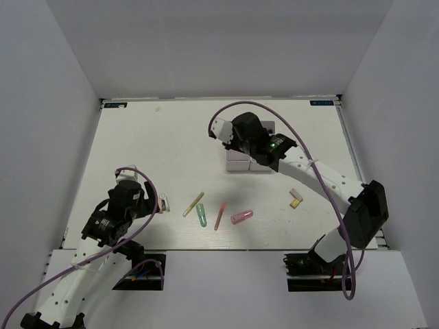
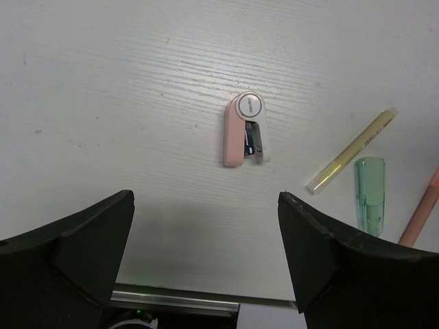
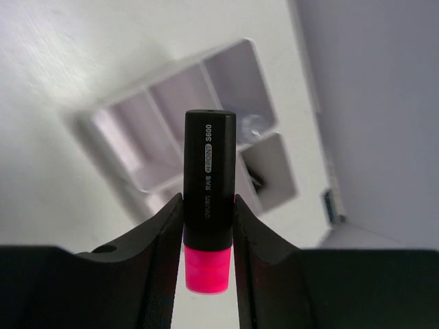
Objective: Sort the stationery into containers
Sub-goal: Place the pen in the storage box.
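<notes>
My right gripper (image 1: 241,147) hovers over the white organiser (image 1: 238,164). In the right wrist view it (image 3: 209,214) is shut on a black marker with a pink cap (image 3: 209,171), held above the organiser's open compartments (image 3: 175,110). My left gripper (image 1: 152,203) is open and empty, low over the table. A small pink and white item (image 2: 245,131) lies just ahead of its jaws (image 2: 206,229). A yellow stick (image 1: 193,204), a green tube (image 1: 202,216), an orange-pink stick (image 1: 219,215), a pink tube (image 1: 241,217) and a beige block (image 1: 295,198) lie on the table.
White walls enclose the table on three sides. The table's near edge with a metal rail (image 2: 175,298) runs just under my left gripper. The yellow stick (image 2: 353,149), green tube (image 2: 370,195) and orange-pink stick (image 2: 420,212) lie to the right of the left jaws.
</notes>
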Controlling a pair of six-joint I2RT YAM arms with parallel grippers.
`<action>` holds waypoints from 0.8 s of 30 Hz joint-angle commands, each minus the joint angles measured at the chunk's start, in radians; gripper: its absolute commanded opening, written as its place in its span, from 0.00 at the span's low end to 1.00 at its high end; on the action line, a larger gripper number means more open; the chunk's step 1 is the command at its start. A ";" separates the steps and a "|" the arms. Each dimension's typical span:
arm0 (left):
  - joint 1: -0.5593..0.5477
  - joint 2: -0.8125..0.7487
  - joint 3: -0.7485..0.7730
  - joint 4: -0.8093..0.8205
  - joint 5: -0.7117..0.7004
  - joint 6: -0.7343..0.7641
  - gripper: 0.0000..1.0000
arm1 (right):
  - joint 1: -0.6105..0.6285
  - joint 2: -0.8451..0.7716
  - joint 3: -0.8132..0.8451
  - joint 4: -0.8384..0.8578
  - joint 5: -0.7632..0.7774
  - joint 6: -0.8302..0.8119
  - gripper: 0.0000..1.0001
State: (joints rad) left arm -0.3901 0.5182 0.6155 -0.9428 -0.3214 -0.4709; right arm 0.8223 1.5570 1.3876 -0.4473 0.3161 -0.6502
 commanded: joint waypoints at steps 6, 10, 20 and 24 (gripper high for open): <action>0.003 -0.001 0.001 0.013 0.025 -0.003 0.96 | -0.103 0.009 0.149 -0.040 0.182 -0.385 0.00; 0.002 0.009 0.000 0.024 0.038 -0.003 0.96 | -0.159 0.084 0.261 -0.169 0.189 -0.496 0.00; 0.003 0.014 -0.011 0.032 0.053 0.002 0.96 | -0.238 0.331 0.657 -0.562 0.097 -0.724 0.00; 0.005 0.011 -0.022 0.038 0.061 0.008 0.96 | -0.265 0.390 0.696 -0.628 0.067 -0.785 0.00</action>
State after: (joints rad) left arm -0.3901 0.5274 0.6086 -0.9302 -0.2756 -0.4706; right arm 0.5739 1.9312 2.0354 -0.9173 0.4236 -1.2602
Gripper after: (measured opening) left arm 0.955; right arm 0.351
